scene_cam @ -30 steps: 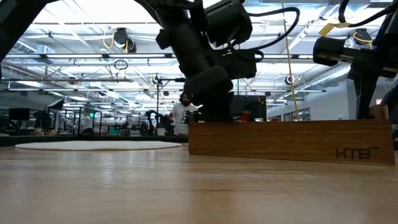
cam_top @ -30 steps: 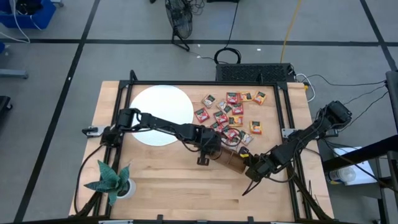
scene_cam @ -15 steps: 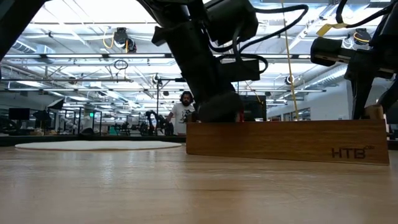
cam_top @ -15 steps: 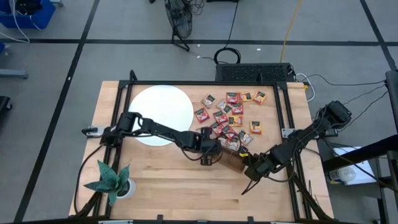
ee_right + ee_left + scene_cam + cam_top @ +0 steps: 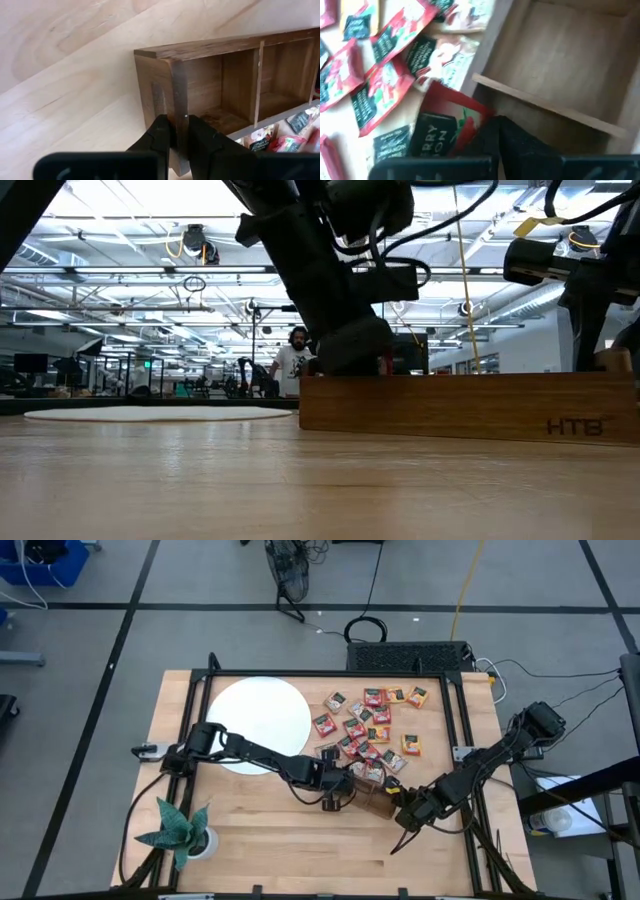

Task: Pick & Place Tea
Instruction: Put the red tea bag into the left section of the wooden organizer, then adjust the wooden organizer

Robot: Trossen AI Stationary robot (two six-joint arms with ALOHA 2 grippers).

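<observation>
Right gripper [image 5: 180, 137]: clamped on end wall of wooden tray [image 5: 200, 55]. Left gripper [image 5: 490, 135]: pinching red tea sachet [image 5: 447, 125] at tray's edge compartment. Beyond left gripper: loose tea sachets [image 5: 372, 725] scattered; white disc [image 5: 260, 710] farther off

One worktop [image 5: 260, 830] carries one white disc [image 5: 262, 710], one wooden tray [image 5: 378, 802] with three compartments, one potted plant [image 5: 180, 830] and roughly twenty tea sachets [image 5: 372, 725]. Two arms reach in, each with one pincer. One person [image 5: 294, 364] stands beyond.
</observation>
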